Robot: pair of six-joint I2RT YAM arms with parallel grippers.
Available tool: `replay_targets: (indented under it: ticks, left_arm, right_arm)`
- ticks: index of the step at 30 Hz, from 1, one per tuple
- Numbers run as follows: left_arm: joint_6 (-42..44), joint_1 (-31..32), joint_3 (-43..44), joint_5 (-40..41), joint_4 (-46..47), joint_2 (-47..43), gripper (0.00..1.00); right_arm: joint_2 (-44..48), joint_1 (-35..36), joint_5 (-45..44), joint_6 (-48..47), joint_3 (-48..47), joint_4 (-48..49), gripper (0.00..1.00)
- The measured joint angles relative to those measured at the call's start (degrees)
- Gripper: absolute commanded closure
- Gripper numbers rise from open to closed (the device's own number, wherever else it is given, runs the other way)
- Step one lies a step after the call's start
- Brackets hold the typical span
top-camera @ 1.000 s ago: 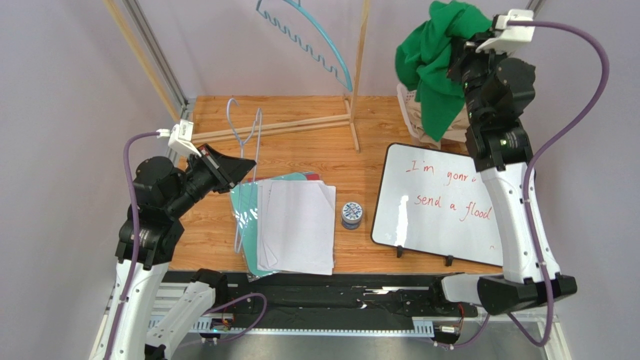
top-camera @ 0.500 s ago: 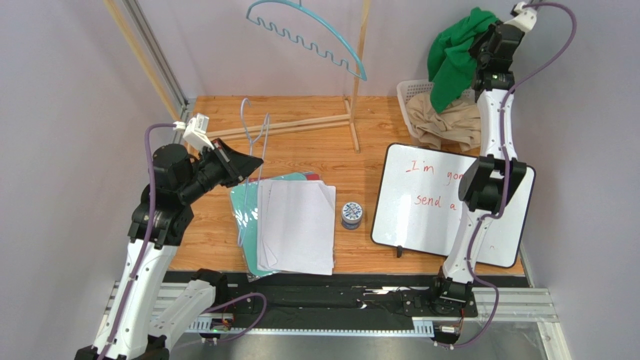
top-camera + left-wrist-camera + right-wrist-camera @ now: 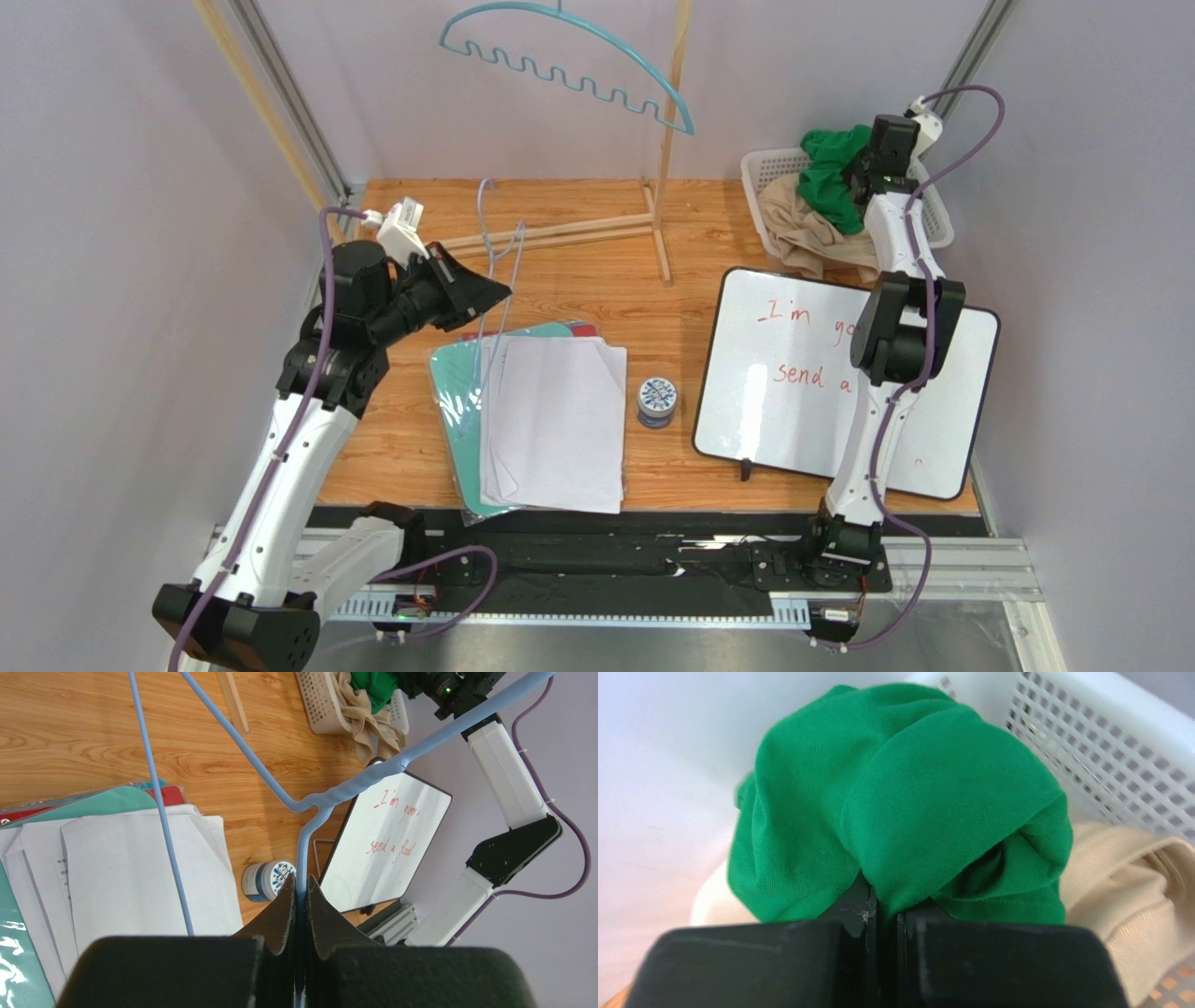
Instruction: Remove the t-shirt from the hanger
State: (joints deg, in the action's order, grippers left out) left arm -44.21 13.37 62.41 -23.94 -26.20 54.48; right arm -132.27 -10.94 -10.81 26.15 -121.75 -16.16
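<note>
The green t-shirt [image 3: 831, 165] is bunched over the white basket [image 3: 766, 179] at the back right, clear of the hanger. My right gripper [image 3: 859, 171] is shut on a fold of it; the right wrist view shows the jaws [image 3: 882, 906] pinching the green cloth [image 3: 913, 798]. The bare light-blue wire hanger [image 3: 501, 238] is held above the table at the left. My left gripper [image 3: 488, 291] is shut on one of its arms, just beside the neck, seen in the left wrist view [image 3: 300, 890] with the hanger's other arm spreading beyond the fingertips.
A beige garment [image 3: 814, 231] lies in the basket under the shirt. A teal hanger [image 3: 561, 70] hangs on the wooden rack [image 3: 671, 154]. A stack of papers and folders [image 3: 547, 420], a small jar [image 3: 655, 399] and a whiteboard [image 3: 828, 378] lie on the table.
My right arm has come down from high up and lowered the green t-shirt onto the basket. My left arm has carried the hanger back and to the right.
</note>
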Motion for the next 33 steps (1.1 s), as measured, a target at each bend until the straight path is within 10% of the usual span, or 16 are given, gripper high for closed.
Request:
replay_targets:
  ticks: [5,8,18,33]
  left_arm:
    - [-0.3,0.0,-0.3,-0.1,0.8,0.0,1.00]
    - [-0.5,0.0,-0.4,-0.2,0.8,-0.3,1.00]
    - [-1.4,0.0,-2.8,1.1,0.6,-4.5,1.00]
    - [-7.9,0.0,-3.1,19.1,-12.8,-12.2,1.00]
  right_arm:
    - [-2.5,0.0,-2.2,0.5,-2.0,-4.5,0.58]
    - [-3.8,0.0,-2.4,0.0,-4.8,-8.7,0.00]
    - [-0.9,0.1,-2.5,-1.9,-13.0,-21.7,0.00]
    - [39.5,7.7,-10.4,-1.2,22.8,-27.1,0.00]
